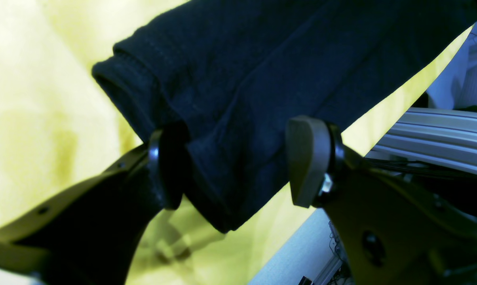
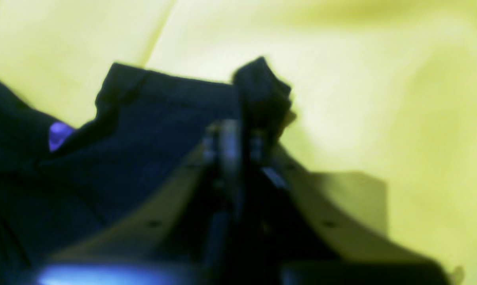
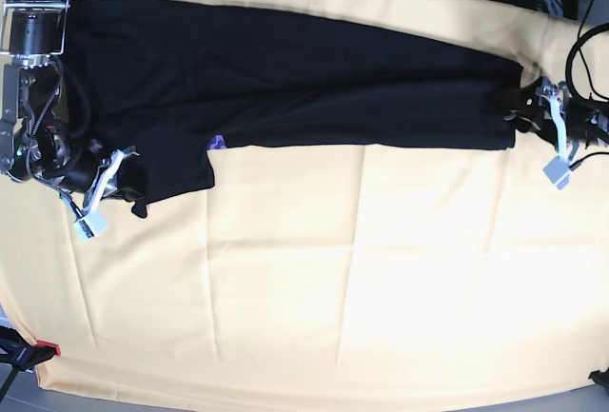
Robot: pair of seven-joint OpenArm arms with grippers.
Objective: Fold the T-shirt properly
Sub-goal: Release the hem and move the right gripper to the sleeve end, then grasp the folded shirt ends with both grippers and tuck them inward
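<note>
- While the T-shirt [image 3: 285, 79] lies stretched across the far half of the table cloth [image 3: 381, 269], its long axis runs straight from one of your grippers to the other, so each arm sits at one end of the garment.
- Your right gripper [image 2: 238, 126] has its jaws pressed together on a bunched corner of black fabric at the sleeve end; a tuft of cloth pokes up just beyond the fingertips, and the rest of the shirt spreads away to that gripper's left.
- Your left gripper [image 1: 238, 166] stands wide apart, straddling a doubled edge of the shirt: the fabric passes between the two pads without being pinched, and nothing is held there yet.
- Judging from this, the coming move turns on the right side. The cloth already lies between the left gripper's open jaws, but that arm likely stays still while the right one drags its end of the shirt along the table to flatten it.
</note>
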